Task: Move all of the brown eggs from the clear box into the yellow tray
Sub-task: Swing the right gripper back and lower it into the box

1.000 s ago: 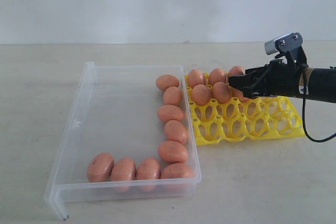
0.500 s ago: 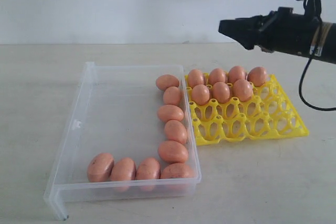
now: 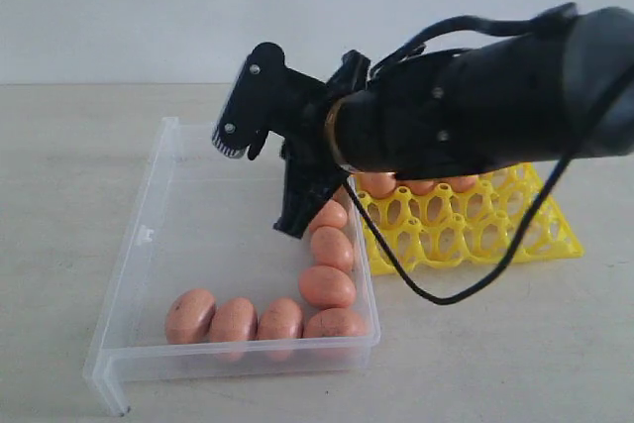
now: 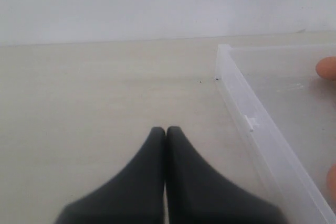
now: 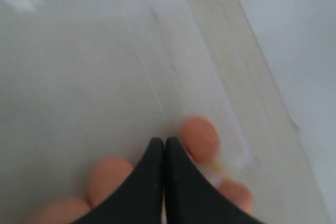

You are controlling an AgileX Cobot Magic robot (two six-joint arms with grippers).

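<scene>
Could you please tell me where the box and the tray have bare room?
The clear box floor is bare from its left wall to the brown eggs, which crowd its near and right walls. The yellow tray has empty near cups; its far side lies under the right arm.

thick matte black right arm [image 3: 475,96], tan wrist ring [image 3: 333,132], thin black cable [image 3: 436,297], silver screws [image 3: 256,69] on tapered black right pincer [image 5: 165,142]

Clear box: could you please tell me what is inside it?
Seven eggs show in an L along two walls. The right arm covers the far corner by the tray, so any eggs there are hidden.
</scene>
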